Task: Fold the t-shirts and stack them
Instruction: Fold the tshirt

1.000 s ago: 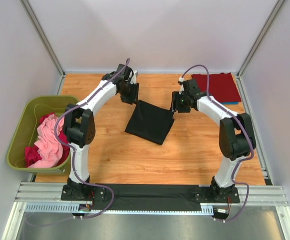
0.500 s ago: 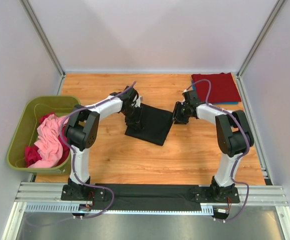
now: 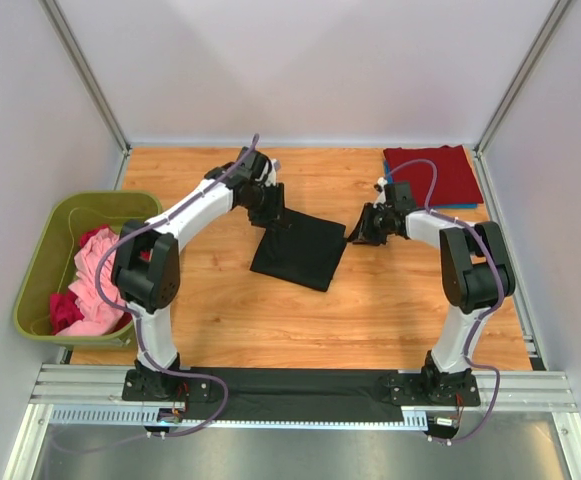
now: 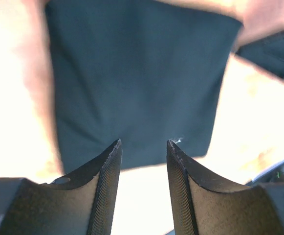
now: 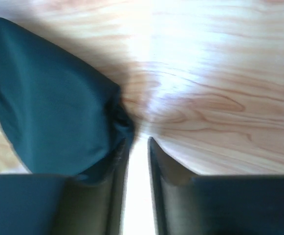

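Note:
A black t-shirt lies folded into a flat rectangle at mid-table. My left gripper hovers at its far left corner. In the left wrist view this gripper is open, with only bright table between the fingers and the black t-shirt just beyond. My right gripper sits low at the shirt's right corner. In the right wrist view its jaws stand a thin gap apart with nothing in it. The black cloth bunches against the outside of the left finger. A folded dark red t-shirt rests on a blue one at the far right.
An olive-green bin at the left table edge holds a heap of pink and magenta shirts. Bare wooden table lies in front of the black shirt. White walls and frame posts close in the sides and back.
The black shirt, already flat on the table a second ago, still lies flat. The left gripper dipped over it and drew back to its far corner. The right gripper's jaws narrowed and came down slightly.

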You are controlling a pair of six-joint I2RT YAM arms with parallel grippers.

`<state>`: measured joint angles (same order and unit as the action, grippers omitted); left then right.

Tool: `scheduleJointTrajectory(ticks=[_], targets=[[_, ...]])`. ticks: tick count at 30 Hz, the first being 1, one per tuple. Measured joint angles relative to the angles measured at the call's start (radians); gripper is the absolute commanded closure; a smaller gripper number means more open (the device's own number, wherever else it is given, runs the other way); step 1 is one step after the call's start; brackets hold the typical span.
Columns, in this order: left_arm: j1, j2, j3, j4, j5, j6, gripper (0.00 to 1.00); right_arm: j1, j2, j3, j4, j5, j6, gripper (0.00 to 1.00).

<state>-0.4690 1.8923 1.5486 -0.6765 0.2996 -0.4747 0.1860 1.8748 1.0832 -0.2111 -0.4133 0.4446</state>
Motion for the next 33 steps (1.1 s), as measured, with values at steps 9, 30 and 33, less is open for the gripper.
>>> scheduleJointTrajectory(ticks=[9, 30, 33], targets=[[0.107, 0.288, 0.243, 0.0, 0.067, 0.072, 0.53, 0.043, -0.167, -0.017, -0.097, 0.046, 0.123, 0.33], [0.126, 0.467, 0.507, -0.099, 0.113, 0.07, 0.5, 0.156, -0.039, -0.047, 0.046, 0.216, 0.169, 0.79], [0.146, 0.468, 0.557, -0.09, 0.126, 0.045, 0.5, 0.13, -0.014, -0.025, 0.048, 0.179, 0.121, 0.83]])
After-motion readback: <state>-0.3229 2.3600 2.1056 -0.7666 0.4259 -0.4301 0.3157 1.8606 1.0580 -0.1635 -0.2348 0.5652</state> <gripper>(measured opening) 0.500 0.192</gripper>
